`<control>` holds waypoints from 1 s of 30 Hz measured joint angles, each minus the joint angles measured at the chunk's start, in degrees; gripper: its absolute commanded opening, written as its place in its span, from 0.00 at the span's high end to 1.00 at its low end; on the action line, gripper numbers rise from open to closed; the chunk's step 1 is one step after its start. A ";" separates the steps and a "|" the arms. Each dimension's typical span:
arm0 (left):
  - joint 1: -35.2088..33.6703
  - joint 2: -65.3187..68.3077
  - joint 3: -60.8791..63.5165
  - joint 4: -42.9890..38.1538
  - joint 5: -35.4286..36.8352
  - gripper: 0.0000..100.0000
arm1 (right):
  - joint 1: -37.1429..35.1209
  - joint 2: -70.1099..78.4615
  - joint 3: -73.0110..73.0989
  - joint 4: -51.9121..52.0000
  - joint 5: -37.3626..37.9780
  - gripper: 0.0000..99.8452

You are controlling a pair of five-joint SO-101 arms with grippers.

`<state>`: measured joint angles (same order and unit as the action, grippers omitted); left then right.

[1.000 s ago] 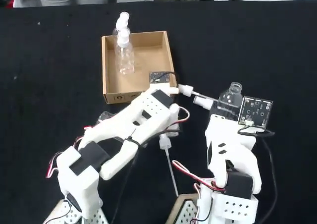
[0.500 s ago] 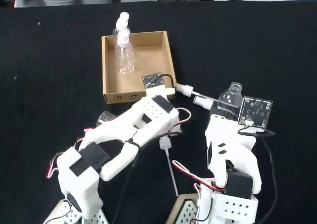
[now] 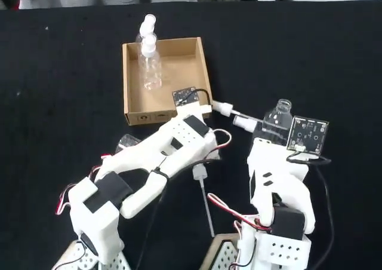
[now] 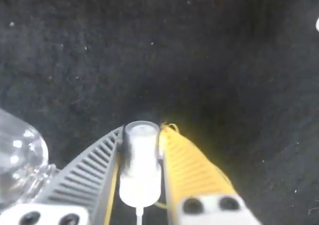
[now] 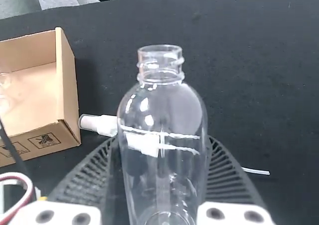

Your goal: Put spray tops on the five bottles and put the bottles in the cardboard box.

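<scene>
Left arm in about the same place, its claw — and spray top — too

Uncapped clear bottle, white spray top

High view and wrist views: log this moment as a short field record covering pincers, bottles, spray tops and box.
left pincer: shut on a spray top, tube end toward the camera
right pincer: shut on an uncapped bottle, upright, neck open
cardboard box: holds one topped bottle
second topped bottle: at the box's far wall; inside or behind, cannot tell
loose spray tops: two on the black table between the box and the uncapped bottle
</scene>
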<state>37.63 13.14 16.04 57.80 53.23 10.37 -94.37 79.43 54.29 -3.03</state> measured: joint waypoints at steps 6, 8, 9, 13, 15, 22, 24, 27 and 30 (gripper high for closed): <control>0.00 -0.09 0.00 0.00 -0.09 0.97 | 0.00 0.00 0.00 0.00 0.00 0.88; 0.00 -0.09 0.00 0.00 -0.09 0.97 | 0.00 0.00 0.00 0.00 0.00 0.88; 0.00 -0.09 0.00 0.00 -0.09 0.97 | 0.00 0.00 0.00 0.00 0.00 0.88; 0.00 -0.09 0.00 0.00 -0.09 0.97 | 0.00 0.00 0.00 0.00 0.00 0.88; 0.00 -0.09 0.00 0.00 -0.09 0.97 | 0.00 0.00 0.00 0.00 0.00 0.88; 0.00 -5.10 0.35 4.04 -0.26 0.97 | 0.00 0.00 0.00 0.00 0.00 0.88; -0.35 -8.00 0.97 4.84 -0.26 0.97 | 0.00 0.00 0.00 0.00 0.00 0.88; -1.85 -12.22 2.64 5.10 -0.26 0.97 | 0.00 0.00 0.00 0.00 0.00 0.88; -3.16 -15.82 4.31 5.10 -0.18 0.97 | 0.00 0.00 0.00 0.00 0.00 0.88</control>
<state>34.46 -2.68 20.35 62.90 53.05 10.37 -94.37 79.43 54.29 -3.03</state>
